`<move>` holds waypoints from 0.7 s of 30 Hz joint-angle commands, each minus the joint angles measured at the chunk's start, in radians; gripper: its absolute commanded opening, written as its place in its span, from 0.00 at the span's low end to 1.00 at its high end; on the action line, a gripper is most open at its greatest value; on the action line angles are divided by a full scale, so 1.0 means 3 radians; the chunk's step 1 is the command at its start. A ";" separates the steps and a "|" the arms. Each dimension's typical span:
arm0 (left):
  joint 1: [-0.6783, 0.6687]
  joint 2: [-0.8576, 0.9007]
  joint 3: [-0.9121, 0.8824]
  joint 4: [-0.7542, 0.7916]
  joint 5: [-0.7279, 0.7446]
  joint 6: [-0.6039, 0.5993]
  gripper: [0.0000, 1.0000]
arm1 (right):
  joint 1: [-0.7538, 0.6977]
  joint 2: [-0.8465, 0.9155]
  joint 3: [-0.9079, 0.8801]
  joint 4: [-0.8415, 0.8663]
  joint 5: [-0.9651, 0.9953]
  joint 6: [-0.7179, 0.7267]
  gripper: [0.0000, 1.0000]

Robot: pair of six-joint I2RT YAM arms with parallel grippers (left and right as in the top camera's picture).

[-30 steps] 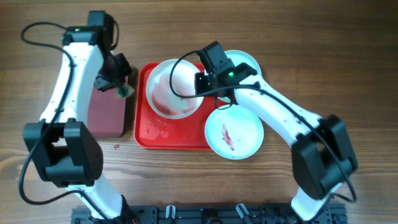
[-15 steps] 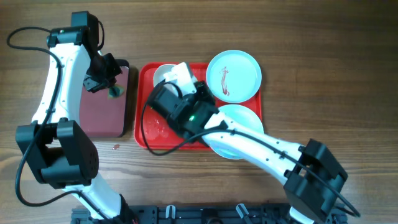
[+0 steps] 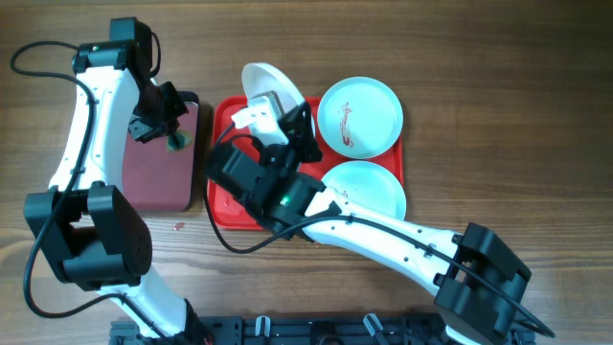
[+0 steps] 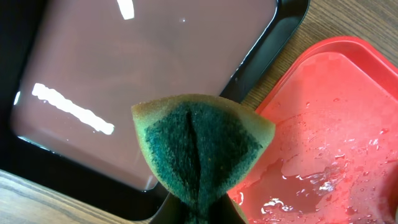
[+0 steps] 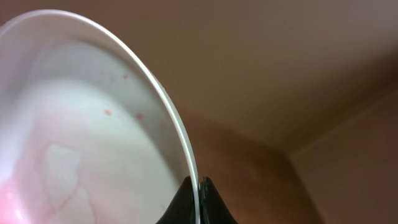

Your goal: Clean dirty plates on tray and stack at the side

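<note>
White plate (image 3: 261, 81) hangs tilted over the far-left edge of the red tray (image 3: 220, 206) — my right claw (image 5: 198, 193) pinched tight on its thin rim, left claw (image 3: 165, 126) clamping the green sponge (image 4: 199, 149). Stiff, light, wet and likely slick — the edge grip could slip.

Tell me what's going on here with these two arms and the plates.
The right end effector is shut on the rim of the white plate, holding it tilted above the far edge of the wet red tray. The left end effector grips a green sponge over the maroon tray beside it. The upper turquoise plate, smeared red, and the lower turquoise plate lie at the red tray's right side.
</note>
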 commanded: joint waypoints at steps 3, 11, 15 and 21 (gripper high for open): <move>0.0009 -0.0109 0.0028 0.0003 0.0052 0.0069 0.04 | 0.0019 -0.0074 0.0006 -0.0043 -0.0067 -0.0266 0.04; 0.0009 -0.0109 0.0028 -0.0001 0.0066 0.0067 0.04 | -0.0324 -0.0071 0.0003 -0.1164 -0.2519 0.1358 0.04; 0.0009 -0.0109 0.0028 0.0000 0.0066 0.0067 0.04 | -0.0796 -0.0065 -0.0074 -0.1081 -0.3812 0.1813 0.04; 0.0008 -0.0109 0.0028 0.0000 0.0067 0.0067 0.04 | -0.1193 0.0156 -0.0251 -0.1044 -0.4267 0.2052 0.04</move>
